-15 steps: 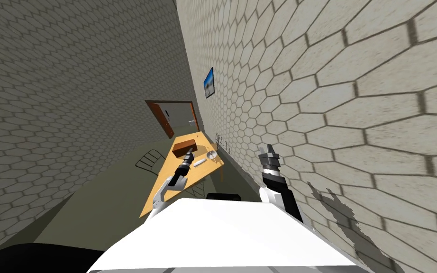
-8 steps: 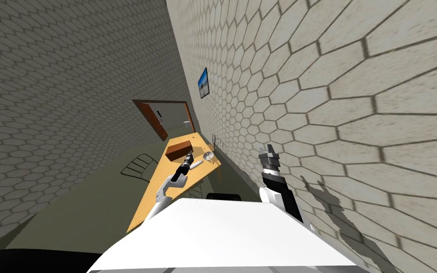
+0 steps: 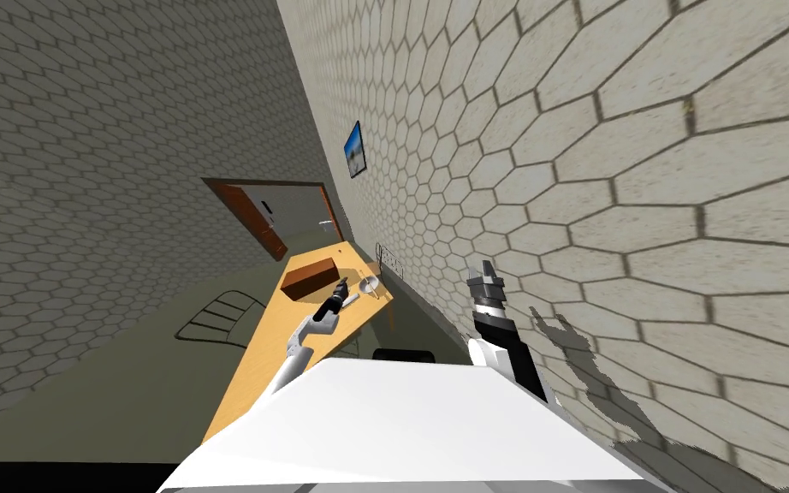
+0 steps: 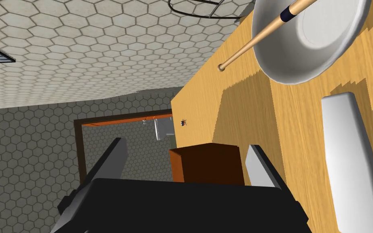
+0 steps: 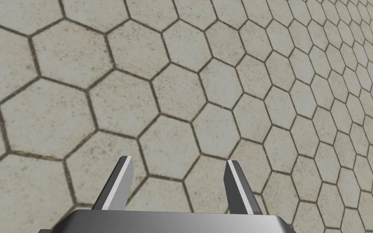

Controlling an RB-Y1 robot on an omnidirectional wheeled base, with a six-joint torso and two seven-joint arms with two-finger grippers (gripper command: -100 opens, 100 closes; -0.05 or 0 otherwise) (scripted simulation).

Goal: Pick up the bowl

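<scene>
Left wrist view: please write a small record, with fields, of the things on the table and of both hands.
table: wooden top, orange-tan
bowl: light grey, upright, not held
stick: wooden, lying across the bowl's rim
flat white object: beside the bowl, apart from it
left hand: open, empty, over the table
brown box: ahead of the left hand
right hand: open, empty, away from the table

I could read no word, number, brand or sign anywhere: none on the reddish-brown rectangular box point(image 4: 208, 162), the shallow white bowl point(image 4: 327, 40), or the small blue framed picture point(image 3: 354, 149).
</scene>
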